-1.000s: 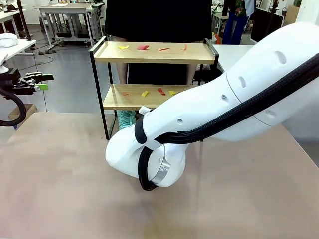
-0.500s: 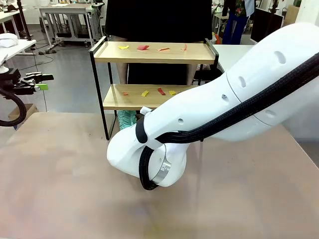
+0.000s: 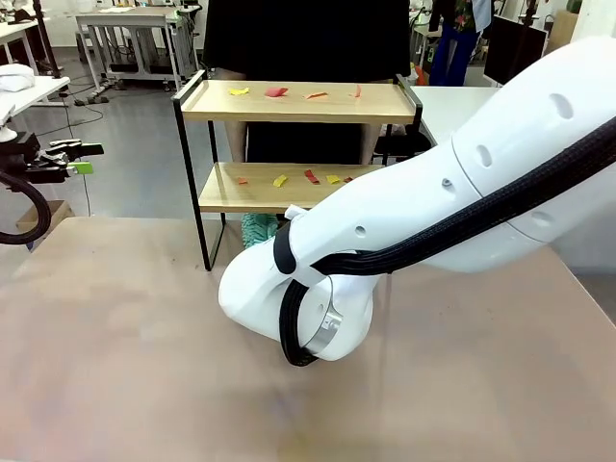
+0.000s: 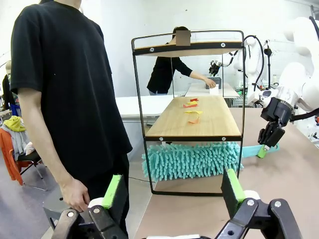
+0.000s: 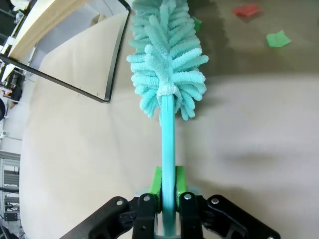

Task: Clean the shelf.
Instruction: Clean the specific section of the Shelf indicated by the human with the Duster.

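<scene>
The shelf (image 3: 298,102) stands at the table's far edge, its two wooden boards in a black frame. Small red, yellow and orange paper scraps (image 3: 276,92) lie on the top board, and more scraps (image 3: 311,176) on the lower one. My right gripper (image 5: 168,184) is shut on the handle of a teal fluffy duster (image 5: 167,64). The duster head (image 4: 192,160) lies under the lower board, just above the table. My left gripper (image 4: 172,191) stands open and empty, off the table's left end, facing the shelf's (image 4: 194,117) end.
A person in a black T-shirt (image 4: 65,84) stands behind the shelf, one hand (image 4: 75,194) hanging down. A red scrap (image 5: 246,10) and a green scrap (image 5: 278,38) lie on the table near the duster head. My right arm (image 3: 433,231) spans the table's middle.
My right arm has shifted a little to the right, taking the duster with it. The left arm has not moved.
</scene>
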Robot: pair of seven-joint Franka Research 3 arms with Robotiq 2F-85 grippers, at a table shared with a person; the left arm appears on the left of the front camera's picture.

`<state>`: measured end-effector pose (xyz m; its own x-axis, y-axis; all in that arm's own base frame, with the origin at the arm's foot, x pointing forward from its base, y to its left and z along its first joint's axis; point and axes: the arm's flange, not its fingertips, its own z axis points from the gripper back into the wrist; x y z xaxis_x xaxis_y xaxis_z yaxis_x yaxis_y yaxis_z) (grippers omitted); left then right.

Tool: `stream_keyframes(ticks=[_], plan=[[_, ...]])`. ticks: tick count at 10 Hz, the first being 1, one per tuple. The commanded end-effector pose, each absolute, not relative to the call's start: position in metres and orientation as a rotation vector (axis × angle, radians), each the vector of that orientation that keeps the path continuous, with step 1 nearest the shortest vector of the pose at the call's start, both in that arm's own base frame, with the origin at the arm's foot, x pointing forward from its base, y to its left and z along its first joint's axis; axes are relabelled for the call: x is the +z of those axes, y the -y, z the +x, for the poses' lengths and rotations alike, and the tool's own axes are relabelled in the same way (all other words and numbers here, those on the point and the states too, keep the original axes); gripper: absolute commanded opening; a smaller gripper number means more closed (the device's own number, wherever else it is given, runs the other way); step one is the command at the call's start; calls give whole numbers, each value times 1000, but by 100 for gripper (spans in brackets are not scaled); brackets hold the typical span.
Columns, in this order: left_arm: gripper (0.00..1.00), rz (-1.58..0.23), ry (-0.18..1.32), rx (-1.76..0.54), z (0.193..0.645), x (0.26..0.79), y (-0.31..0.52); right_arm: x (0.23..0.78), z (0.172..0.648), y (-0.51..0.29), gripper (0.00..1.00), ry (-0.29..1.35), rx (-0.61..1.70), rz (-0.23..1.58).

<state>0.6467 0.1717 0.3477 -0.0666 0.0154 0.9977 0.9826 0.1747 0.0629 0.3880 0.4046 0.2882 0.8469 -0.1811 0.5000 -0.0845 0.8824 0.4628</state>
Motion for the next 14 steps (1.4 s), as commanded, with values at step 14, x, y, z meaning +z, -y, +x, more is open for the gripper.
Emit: stream_keyframes(ticks=[14], plan=[[100, -1055, 1356, -1129, 645, 350, -171, 349, 387, -304, 13, 556, -201, 152]])
